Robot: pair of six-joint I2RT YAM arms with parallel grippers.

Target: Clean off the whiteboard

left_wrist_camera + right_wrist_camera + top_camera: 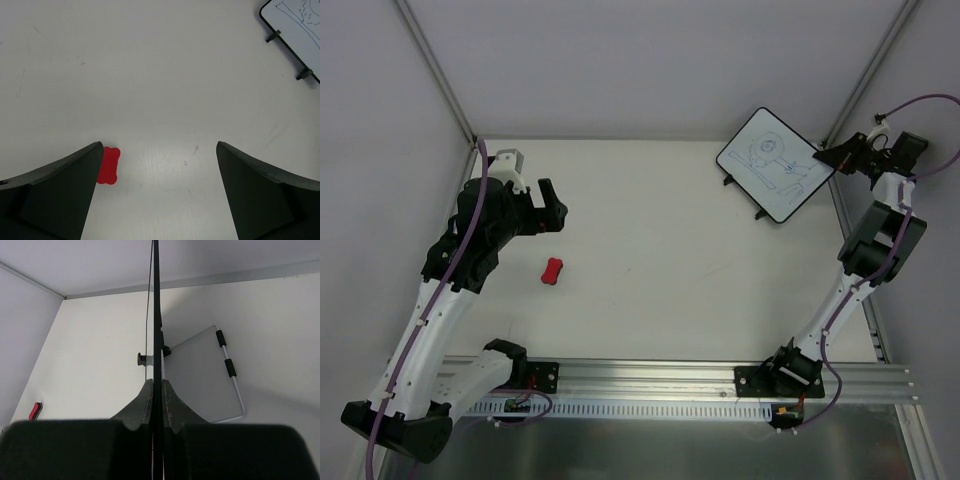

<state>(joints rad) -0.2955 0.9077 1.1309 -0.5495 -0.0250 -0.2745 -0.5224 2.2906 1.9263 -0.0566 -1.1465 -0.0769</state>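
The whiteboard [772, 163] is white with a thin black rim and a blue-black marker drawing. It is at the back right, tilted, its small black feet pointing down-left. My right gripper [832, 160] is shut on its right edge. In the right wrist view the board shows edge-on as a thin black line [156, 315] pinched in the gripper [157, 382]. The red bone-shaped eraser [552, 271] lies on the table at the left. My left gripper [555, 210] is open and empty above the table, just behind the eraser. In the left wrist view the eraser [109, 165] lies by the left finger of that gripper [159, 150], and the board's corner [300, 25] shows at the top right.
A wire bracket with black sleeves [227, 365] hangs on the board's far side. White walls with metal corner posts [435, 70] close in the back and both sides. An aluminium rail [660, 380] runs along the near edge. The eraser also shows far left in the right wrist view [35, 410].
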